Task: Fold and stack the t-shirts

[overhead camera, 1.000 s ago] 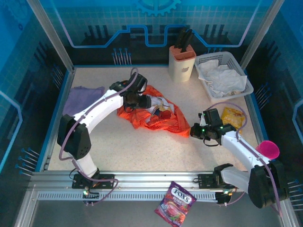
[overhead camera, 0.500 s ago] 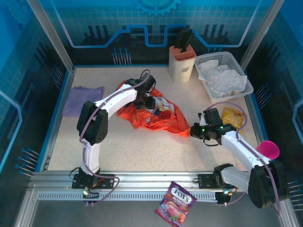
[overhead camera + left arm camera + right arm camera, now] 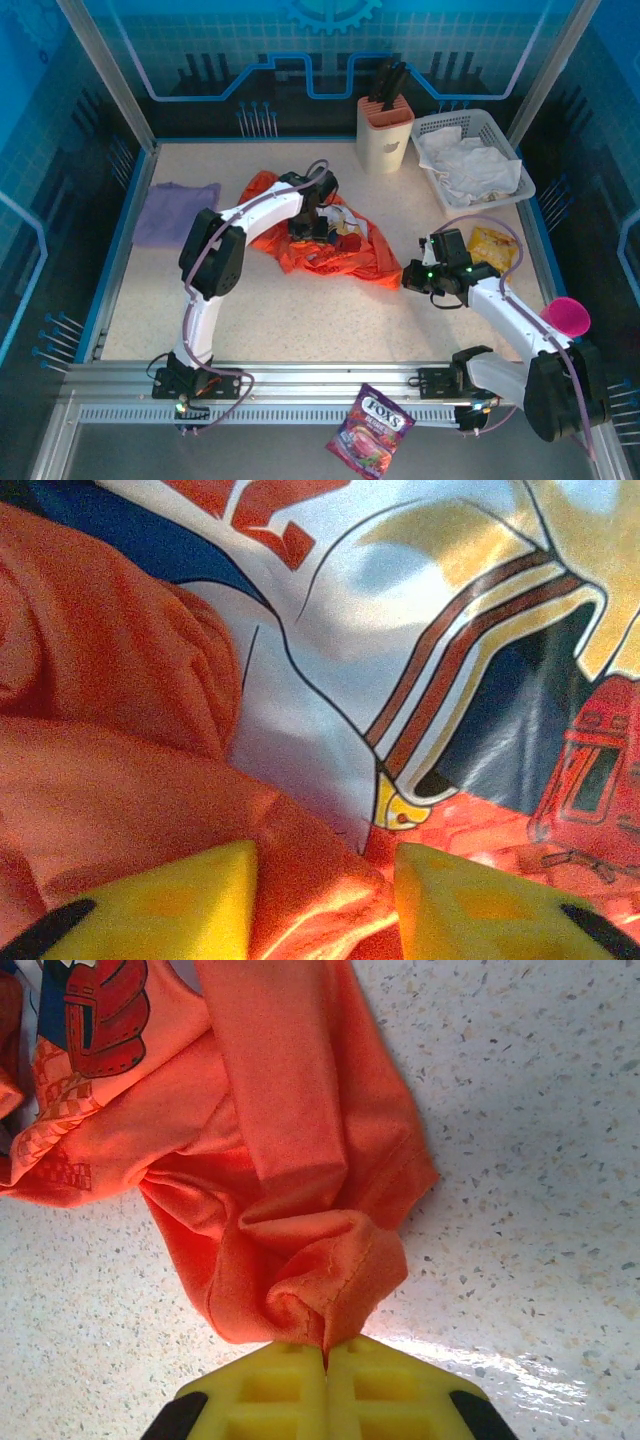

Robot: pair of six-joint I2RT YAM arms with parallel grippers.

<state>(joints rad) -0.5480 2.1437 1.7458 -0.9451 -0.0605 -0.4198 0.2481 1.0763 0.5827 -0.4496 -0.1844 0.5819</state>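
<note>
Right pincer (image 3: 326,1353) (seemingly tight) on t-shirt (image 3: 290,1140)

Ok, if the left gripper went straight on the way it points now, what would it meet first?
The orange-red t-shirt: the left gripper points straight at its printed chest, with a fold of the cloth between its jaws. Contact looks very near, though depth is unclear.

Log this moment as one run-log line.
left gripper: jaws apart, orange t-shirt cloth between | right gripper: shut on its hem | lavender t-shirt: lying apart, far left
</note>
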